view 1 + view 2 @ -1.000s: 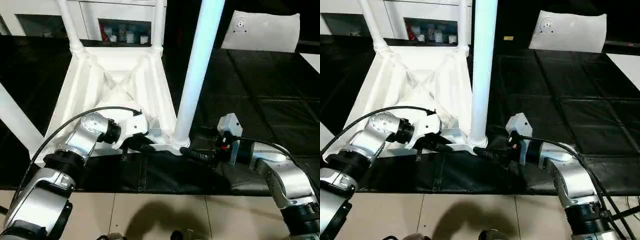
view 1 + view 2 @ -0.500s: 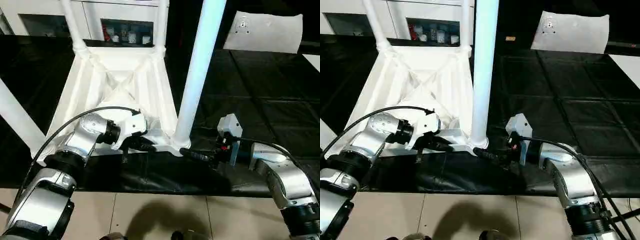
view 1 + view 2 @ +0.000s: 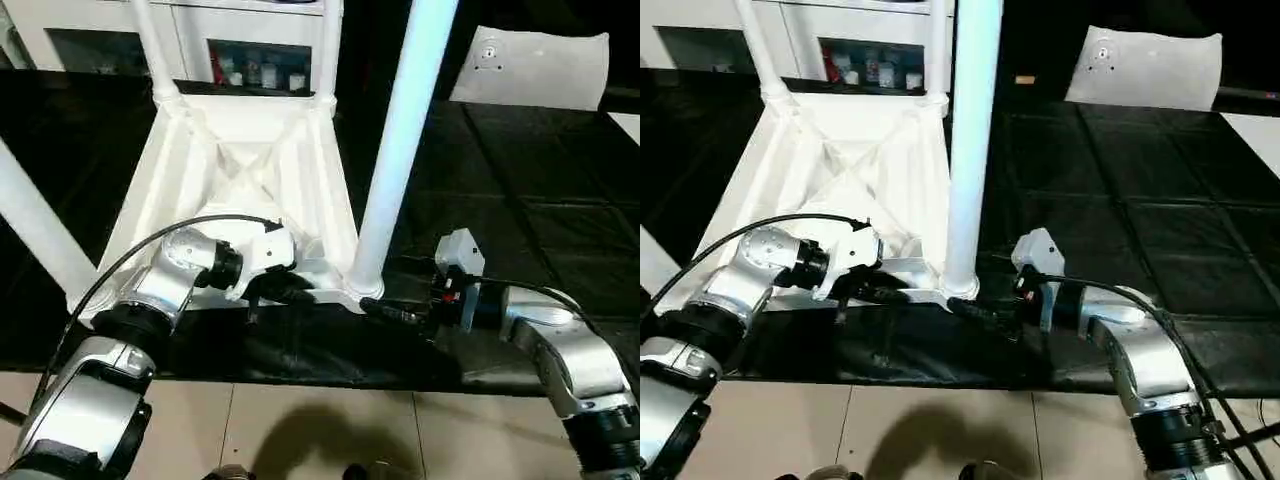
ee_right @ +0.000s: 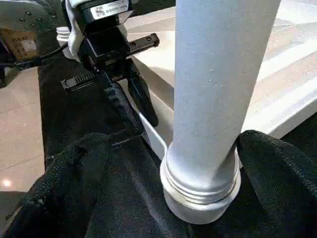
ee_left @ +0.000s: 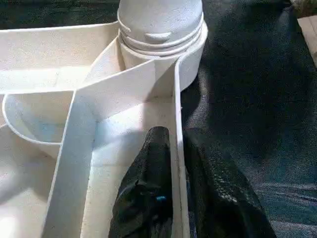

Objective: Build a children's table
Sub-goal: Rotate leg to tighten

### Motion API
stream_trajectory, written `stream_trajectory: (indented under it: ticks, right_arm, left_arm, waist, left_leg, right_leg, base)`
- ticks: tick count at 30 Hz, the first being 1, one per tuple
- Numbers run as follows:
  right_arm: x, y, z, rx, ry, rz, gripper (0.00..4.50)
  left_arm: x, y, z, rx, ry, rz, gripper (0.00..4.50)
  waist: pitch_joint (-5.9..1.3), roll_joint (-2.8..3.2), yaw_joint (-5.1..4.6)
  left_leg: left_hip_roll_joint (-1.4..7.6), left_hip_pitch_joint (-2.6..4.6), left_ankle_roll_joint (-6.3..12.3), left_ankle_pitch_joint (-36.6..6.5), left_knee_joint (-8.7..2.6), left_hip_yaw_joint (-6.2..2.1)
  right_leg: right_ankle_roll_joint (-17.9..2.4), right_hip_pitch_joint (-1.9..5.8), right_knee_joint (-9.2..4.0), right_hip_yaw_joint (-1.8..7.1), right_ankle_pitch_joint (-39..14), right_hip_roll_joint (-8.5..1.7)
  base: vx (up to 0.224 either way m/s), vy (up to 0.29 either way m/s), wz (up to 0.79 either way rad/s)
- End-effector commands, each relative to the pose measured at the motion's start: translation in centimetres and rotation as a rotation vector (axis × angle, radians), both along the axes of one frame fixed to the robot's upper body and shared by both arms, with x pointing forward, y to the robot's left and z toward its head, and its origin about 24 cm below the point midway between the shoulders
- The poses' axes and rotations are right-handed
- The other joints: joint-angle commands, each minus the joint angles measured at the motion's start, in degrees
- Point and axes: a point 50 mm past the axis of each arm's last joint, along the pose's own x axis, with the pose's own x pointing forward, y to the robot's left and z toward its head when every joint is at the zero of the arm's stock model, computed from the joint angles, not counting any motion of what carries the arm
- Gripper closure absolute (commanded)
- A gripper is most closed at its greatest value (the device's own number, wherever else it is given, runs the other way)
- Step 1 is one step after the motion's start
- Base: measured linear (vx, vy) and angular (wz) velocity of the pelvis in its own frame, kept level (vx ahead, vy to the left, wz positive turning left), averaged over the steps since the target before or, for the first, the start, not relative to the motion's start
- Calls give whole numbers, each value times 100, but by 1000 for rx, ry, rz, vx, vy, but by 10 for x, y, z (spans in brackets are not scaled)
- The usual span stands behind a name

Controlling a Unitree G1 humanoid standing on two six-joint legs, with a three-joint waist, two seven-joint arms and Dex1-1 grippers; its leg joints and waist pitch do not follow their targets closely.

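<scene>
Step in hand: seating the near-right leg [image 3: 400, 150] in its corner socket [image 4: 200, 191] of the upturned tabletop [image 3: 240, 165], which lies on the black mat [image 3: 1120, 200]

Your left gripper [image 5: 173, 163] is nearly closed, pinching the tabletop's near rim wall, one finger inside and one outside. Your right gripper [image 4: 198, 163] stands wide, its fingers flanking the leg base just above the socket, not clamping it

Next move, as I judge: close the right on the leg, then twist or press it home while the left steadies the rim

Room: the mat to the right is bare; three other legs already stand in their sockets; the mat's near edge lies close behind both wrists
</scene>
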Motion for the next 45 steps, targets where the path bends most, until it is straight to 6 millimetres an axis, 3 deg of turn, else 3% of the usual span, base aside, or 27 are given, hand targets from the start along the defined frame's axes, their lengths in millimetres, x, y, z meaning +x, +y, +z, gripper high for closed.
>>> stream_trajectory:
  ticks: [1,11,15,21,22,25,31,37,38,45]
  right_arm:
    - [0,1,2,6,-7,25,0]
    - [4,0,2,-8,-13,27,0]
    - [8,1,2,-31,-14,57,0]
    - [11,5,2,-37,-6,167,0]
    - [11,7,3,-36,5,216,18]
    - [11,9,3,-38,19,271,36]
    - [10,13,0,-68,62,383,81]
    - [12,14,-1,-84,80,424,133]
    - [12,14,-2,-84,82,428,157]
    - [12,16,-4,-89,98,460,204]
  left_arm:
    - [-3,-1,-9,22,49,-6,417]
    - [-5,-2,-13,59,63,-39,443]
    - [-9,-5,-10,64,74,-150,443]
    - [-18,-8,-8,104,105,-323,443]
    - [-20,-9,-7,125,105,-362,449]
    - [-20,-10,-6,136,100,-383,450]
    - [-16,-11,-2,149,80,-391,450]
    - [-16,-10,-2,160,83,-401,450]
    - [-16,-9,-2,161,84,-401,450]
    - [-16,-7,-3,171,87,-404,450]
  waist:
    - [-393,-13,12]
    - [-392,-34,12]
    - [-392,-30,-1]
    - [-411,-6,55]
    - [-411,-4,93]
    - [-398,-7,155]
    - [-376,-29,166]
    - [-374,-54,155]
    - [-375,-48,160]
    - [-358,-38,165]
  left_leg:
    - [190,-69,431,-383,-351,-27]
    - [189,-76,459,-355,-347,-28]
    - [193,-67,482,-339,-347,-26]
    - [236,-50,686,14,-325,-7]
    - [253,-43,743,34,-318,-1]
    - [271,-28,704,-76,-324,5]
    - [253,-42,531,-316,-339,0]
    - [246,-57,581,-170,-333,0]
    - [246,-53,582,-176,-334,-1]
    - [248,-50,569,-201,-344,-2]
  right_leg:
    - [-1068,388,-437,331,-1141,-467]
    - [-1070,390,-437,325,-1159,-471]
    - [-1129,379,-424,325,-1062,-471]
    - [-1439,376,-301,323,-171,-467]
    - [-1524,375,-278,317,-59,-475]
    - [-1528,364,-289,323,-189,-498]
    - [-1332,376,-360,327,-776,-506]
    - [-1358,368,-331,318,-559,-489]
    - [-1347,367,-336,317,-602,-494]
    - [-1320,359,-350,318,-685,-496]
  base:
    - [0,0,0]
    - [0,0,0]
    - [0,0,0]
    - [0,0,0]
    - [0,0,0]
    - [0,0,0]
    - [0,0,0]
    - [0,0,0]
    - [0,0,0]
    - [0,0,0]
